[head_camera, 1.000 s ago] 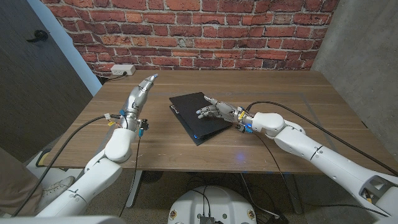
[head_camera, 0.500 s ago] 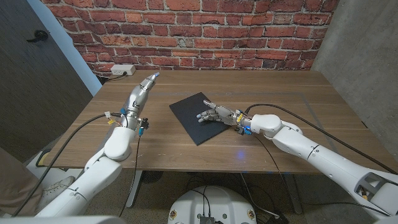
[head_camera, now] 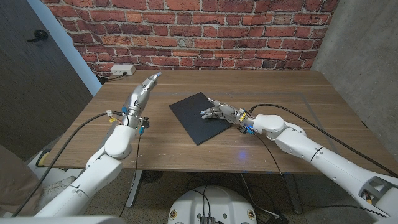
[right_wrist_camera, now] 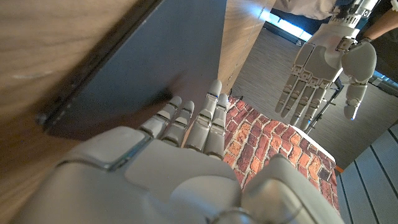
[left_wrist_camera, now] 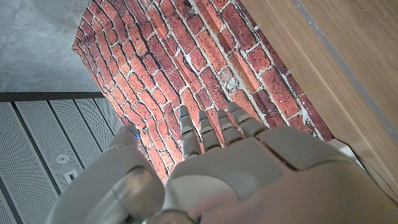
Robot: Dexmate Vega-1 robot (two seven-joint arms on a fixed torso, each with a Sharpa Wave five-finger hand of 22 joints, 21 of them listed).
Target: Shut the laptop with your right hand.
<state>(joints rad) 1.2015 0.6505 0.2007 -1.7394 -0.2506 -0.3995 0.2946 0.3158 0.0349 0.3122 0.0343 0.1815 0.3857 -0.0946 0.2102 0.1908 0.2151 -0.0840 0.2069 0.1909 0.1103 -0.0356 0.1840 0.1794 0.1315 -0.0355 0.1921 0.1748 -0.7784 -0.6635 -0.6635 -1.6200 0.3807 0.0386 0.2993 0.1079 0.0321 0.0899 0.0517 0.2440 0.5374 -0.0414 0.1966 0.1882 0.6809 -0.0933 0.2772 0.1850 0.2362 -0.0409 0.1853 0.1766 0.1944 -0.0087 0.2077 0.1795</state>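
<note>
Fingers (head_camera: 208, 112) of the right hand (head_camera: 219, 112) are spread and grasp nothing; they lie on or just over the lid of the laptop (head_camera: 200, 116), near its right edge. The right wrist view shows the same fingers (right_wrist_camera: 194, 122) stretched across the dark lid, though contact is hard to confirm. The laptop appears fully folded, flat on the desk (head_camera: 298, 124). Its long axis runs diagonally, from the far corner on the left hand's side to the near corner below the right hand. The right hand is much nearer to it. The left hand (head_camera: 140, 93) stands well apart from the laptop, fingers straight and together, holding nothing.
</note>
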